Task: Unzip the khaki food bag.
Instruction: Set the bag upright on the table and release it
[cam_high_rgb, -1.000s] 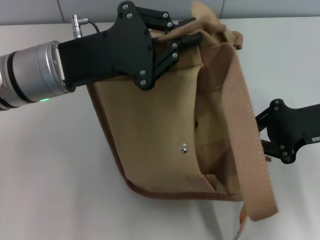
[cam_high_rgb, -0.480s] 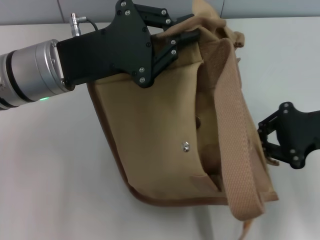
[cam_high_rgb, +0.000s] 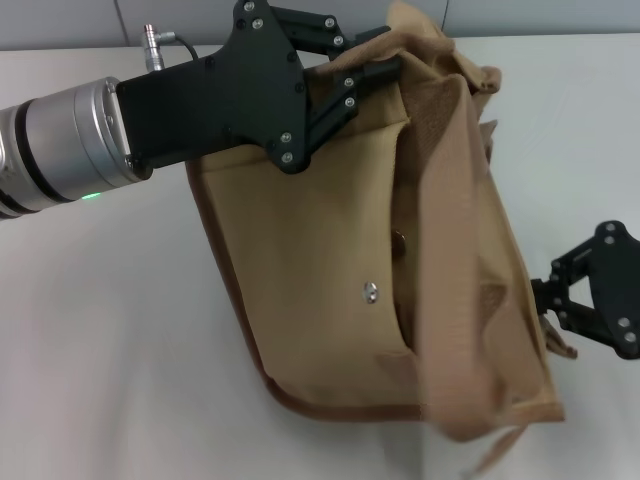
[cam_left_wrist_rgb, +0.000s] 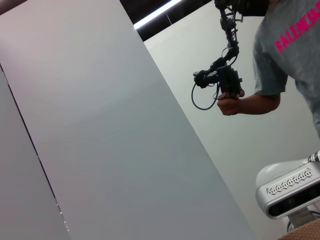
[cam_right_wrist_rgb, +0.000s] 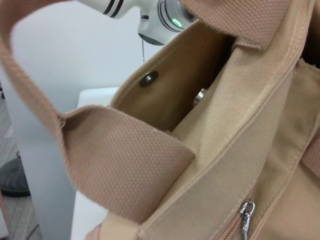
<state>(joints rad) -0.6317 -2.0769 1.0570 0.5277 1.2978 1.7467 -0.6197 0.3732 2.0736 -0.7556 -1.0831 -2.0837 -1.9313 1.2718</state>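
The khaki food bag (cam_high_rgb: 330, 250) lies tilted on the white table, its snap button (cam_high_rgb: 370, 293) facing up and a webbing handle (cam_high_rgb: 450, 250) draped over it. My left gripper (cam_high_rgb: 378, 68) is shut on the bag's far top edge. My right gripper (cam_high_rgb: 542, 293) is at the bag's right side, with its tips closed together at the zippered edge. The right wrist view shows the open front pocket (cam_right_wrist_rgb: 165, 100), the handle (cam_right_wrist_rgb: 120, 165) and the metal zipper pull (cam_right_wrist_rgb: 246, 214), whose lower end runs out of view.
White table (cam_high_rgb: 120, 340) lies all round the bag. The left wrist view points up at a wall and shows a person (cam_left_wrist_rgb: 290, 45) holding a hand-held device (cam_left_wrist_rgb: 225, 82), and the robot's head (cam_left_wrist_rgb: 290, 187).
My right gripper has moved right and toward the near edge. The bag's right side and lower corner followed it, and the handle has swung over. The left gripper has held still.
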